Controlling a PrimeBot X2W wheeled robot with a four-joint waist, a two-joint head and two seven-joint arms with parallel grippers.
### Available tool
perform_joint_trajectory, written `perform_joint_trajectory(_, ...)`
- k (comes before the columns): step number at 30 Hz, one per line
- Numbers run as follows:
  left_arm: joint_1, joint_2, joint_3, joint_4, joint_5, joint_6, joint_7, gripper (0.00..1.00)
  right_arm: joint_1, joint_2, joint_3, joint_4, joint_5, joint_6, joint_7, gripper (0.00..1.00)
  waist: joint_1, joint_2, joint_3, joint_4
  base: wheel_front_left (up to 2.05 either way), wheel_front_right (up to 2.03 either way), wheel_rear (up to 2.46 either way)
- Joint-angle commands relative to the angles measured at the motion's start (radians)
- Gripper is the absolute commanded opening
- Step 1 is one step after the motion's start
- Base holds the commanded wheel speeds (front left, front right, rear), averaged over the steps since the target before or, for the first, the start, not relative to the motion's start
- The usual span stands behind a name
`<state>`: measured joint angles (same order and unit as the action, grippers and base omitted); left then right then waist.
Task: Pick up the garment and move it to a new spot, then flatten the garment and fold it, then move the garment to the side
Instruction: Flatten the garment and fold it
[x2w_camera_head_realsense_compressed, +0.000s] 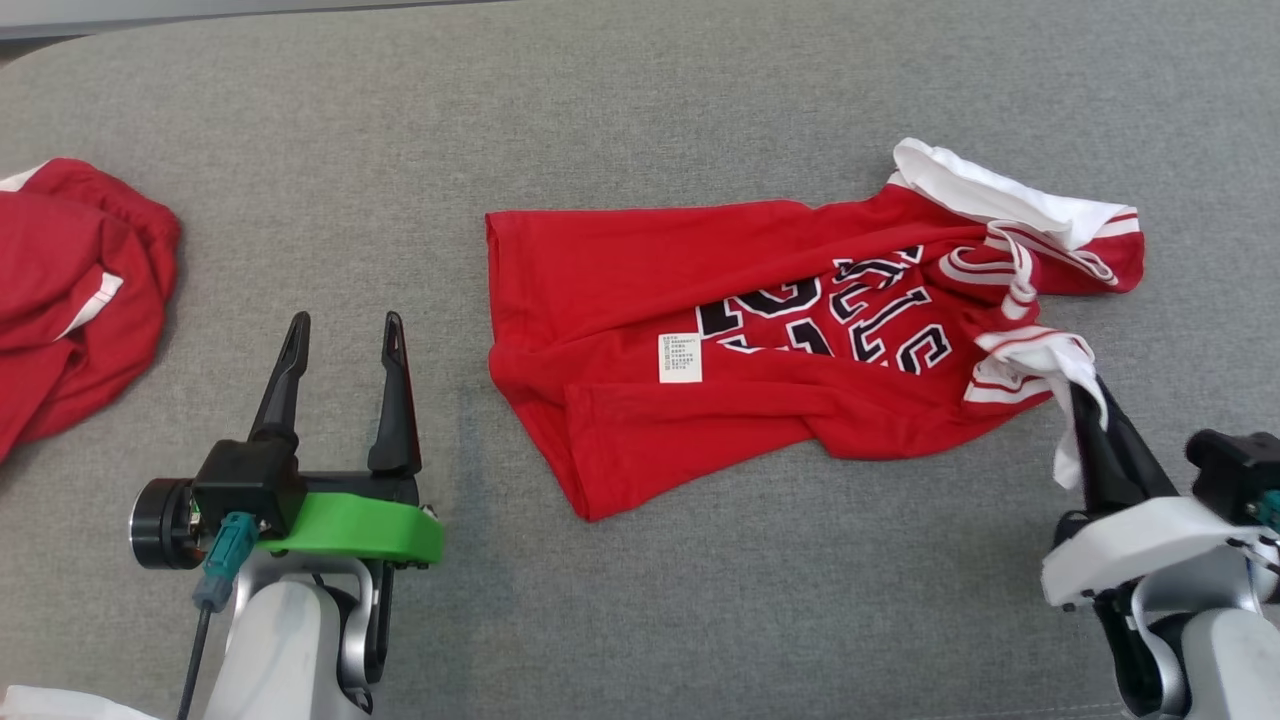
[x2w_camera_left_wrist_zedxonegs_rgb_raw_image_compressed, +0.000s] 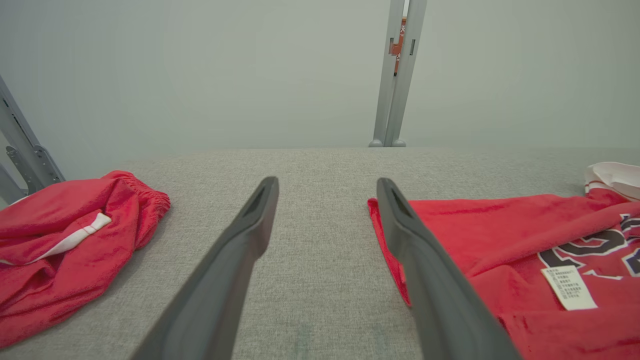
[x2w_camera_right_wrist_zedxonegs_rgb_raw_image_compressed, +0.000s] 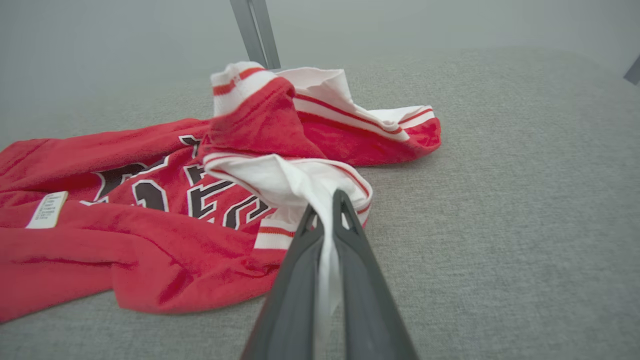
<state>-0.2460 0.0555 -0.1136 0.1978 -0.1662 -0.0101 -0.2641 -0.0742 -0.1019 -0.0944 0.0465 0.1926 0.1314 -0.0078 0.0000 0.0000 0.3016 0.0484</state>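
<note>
Jersey, red with black lettering, lies crumpled right of the counter's middle. The right gripper's jaws pinch its white armhole trim, a hold seemingly meant for straightening it; the left gripper hovers spread near the hem.

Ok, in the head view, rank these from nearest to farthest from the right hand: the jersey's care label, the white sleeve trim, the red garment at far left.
1. The white sleeve trim: pinched in the right hand, lower right.
2. The care label: on the jersey, near the centre.
3. The red garment: at the far left edge.
</note>
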Motion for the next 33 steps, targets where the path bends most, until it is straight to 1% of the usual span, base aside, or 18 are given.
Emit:
perform_joint_trajectory(1, 0.002, 0.006, 0.005, -0.003, 0.007, -0.002, 0.0, 1.0, 0.021, 0.012, -0.042, 0.007, 0.015, -0.001, -0.012, 0.0, 0.0, 0.0, -0.007, -0.015, 0.0, 0.0, 0.0)
perform_joint_trajectory(3, 0.007, 0.011, 0.009, -0.003, 0.009, -0.003, 0.0, 1.0, 0.034, 0.032, -0.087, 0.019, 0.039, -0.001, -0.023, 0.0, 0.0, 0.0, -0.01, -0.026, 0.0, 0.0, 0.0)
perform_joint_trajectory(6, 0.011, 0.016, 0.013, -0.004, 0.012, -0.003, 0.0, 1.0, 0.043, 0.043, -0.14, 0.055, 0.084, -0.001, -0.038, 0.0, 0.0, 0.0, -0.012, -0.042, 0.0, 0.0, 0.0)
perform_joint_trajectory(7, 0.01, 0.016, 0.013, -0.004, 0.013, -0.004, 0.0, 1.0, 0.041, 0.046, -0.155, 0.073, 0.105, -0.001, -0.043, 0.12, 0.0, 0.0, -0.011, -0.046, 0.0, 0.0, 0.0)
perform_joint_trajectory(8, 0.009, 0.017, 0.012, -0.004, 0.014, -0.006, 0.0, 1.0, 0.039, 0.048, -0.169, 0.089, 0.117, -0.001, -0.048, 0.47, 0.0, 0.0, -0.011, -0.049, 0.0, 0.0, 0.0)
perform_joint_trajectory(9, 0.008, 0.018, 0.011, -0.004, 0.015, -0.006, 0.0, 1.0, 0.029, 0.048, -0.186, 0.11, 0.144, -0.001, -0.056, 1.0, 0.0, 0.0, -0.011, -0.052, 0.0, 0.0, 0.0)
perform_joint_trajectory(13, 0.001, 0.02, 0.009, 0.0, 0.017, -0.007, 0.0, 1.0, -0.006, 0.05, -0.216, 0.164, 0.188, -0.001, -0.104, 1.0, 0.0, 0.0, -0.011, -0.057, 0.0, 0.0, 0.0)
perform_joint_trajectory(16, 0.001, 0.02, 0.009, 0.002, 0.016, -0.007, 0.0, 1.0, -0.015, 0.045, -0.207, 0.149, 0.179, -0.001, -0.159, 1.0, 0.0, 0.0, -0.013, -0.057, 0.0, 0.0, 0.0)
perform_joint_trajectory(19, 0.005, 0.019, 0.008, 0.005, 0.015, -0.007, 0.0, 1.0, -0.015, 0.011, -0.161, 0.104, 0.135, -0.001, -0.194, 1.0, 0.0, 0.0, -0.017, -0.055, 0.0, 0.0, 0.0)
perform_joint_trajectory(22, 0.014, 0.019, 0.01, 0.008, 0.012, -0.005, 0.0, 1.0, -0.004, -0.022, -0.093, 0.035, 0.073, -0.001, -0.216, 1.0, 0.0, 0.0, -0.027, -0.051, 0.0, 0.0, 0.0)
perform_joint_trajectory(26, 0.03, 0.019, 0.012, 0.011, 0.005, -0.005, 0.0, 1.0, 0.01, -0.059, -0.011, -0.045, 0.015, -0.001, -0.218, 1.0, 0.0, 0.0, -0.049, -0.045, 0.0, 0.0, 0.0)
perform_joint_trajectory(29, 0.044, 0.019, 0.012, 0.014, 0.004, -0.006, 0.0, 1.0, 0.022, -0.077, 0.034, -0.086, -0.006, -0.001, -0.202, 1.0, 0.0, 0.0, -0.07, -0.039, 0.0, 0.0, 0.0)
perform_joint_trajectory(33, 0.071, 0.02, 0.015, 0.015, -0.002, -0.003, 0.0, 1.0, 0.051, -0.074, 0.065, -0.122, -0.018, -0.001, -0.173, 1.0, 0.0, 0.0, -0.098, -0.032, 0.0, 0.0, 0.0)
